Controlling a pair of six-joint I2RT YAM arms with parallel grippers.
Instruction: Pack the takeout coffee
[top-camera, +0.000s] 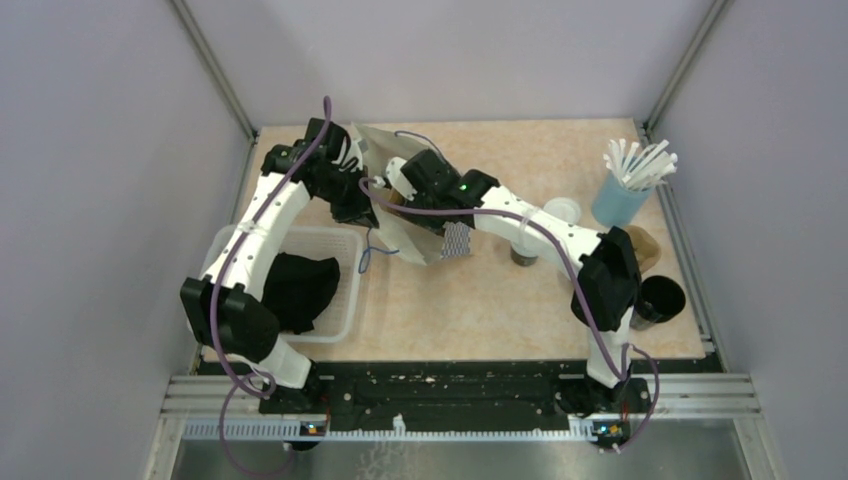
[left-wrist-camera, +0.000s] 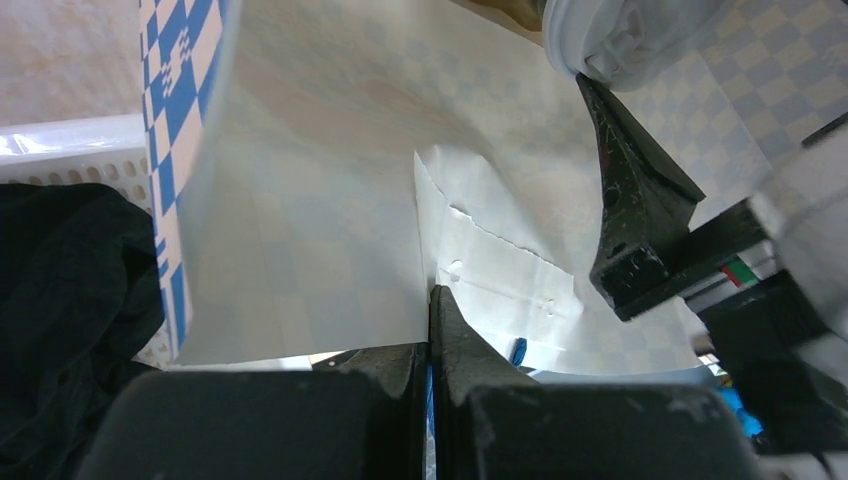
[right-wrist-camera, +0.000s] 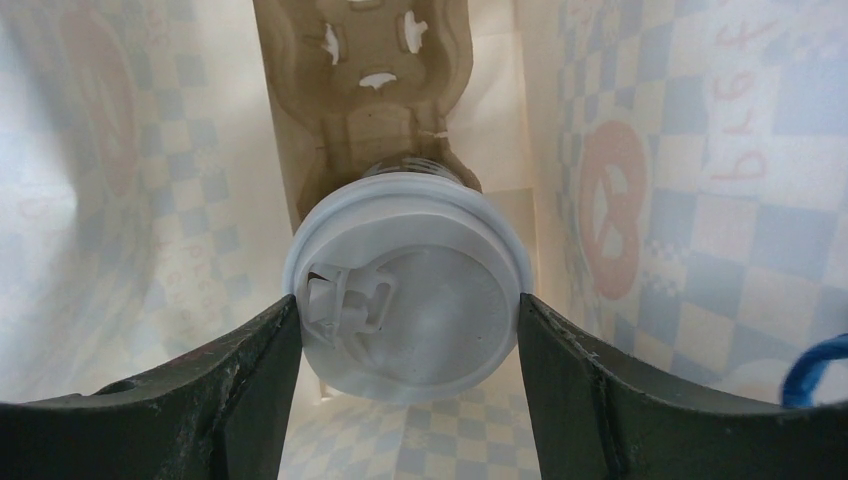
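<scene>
My right gripper (right-wrist-camera: 408, 320) is clamped on a coffee cup (right-wrist-camera: 410, 300), a finger pressed to each side of its pale lid, and the cup is already inside the paper bag (left-wrist-camera: 320, 200). The cup's long axis runs straight away from the wrist, and the brown pulp carrier (right-wrist-camera: 370, 120) lies directly beyond its base at the far end of the bag. I judge that the next push goes along that axis. My left gripper (left-wrist-camera: 432, 300) is pinched tight on the bag's edge, holding the mouth apart. The second cup (top-camera: 523, 256) stands on the table under the right arm, nearer that arm. The bag shows blue checks, a reddish pretzel mark and reversed lettering I cannot read.
</scene>
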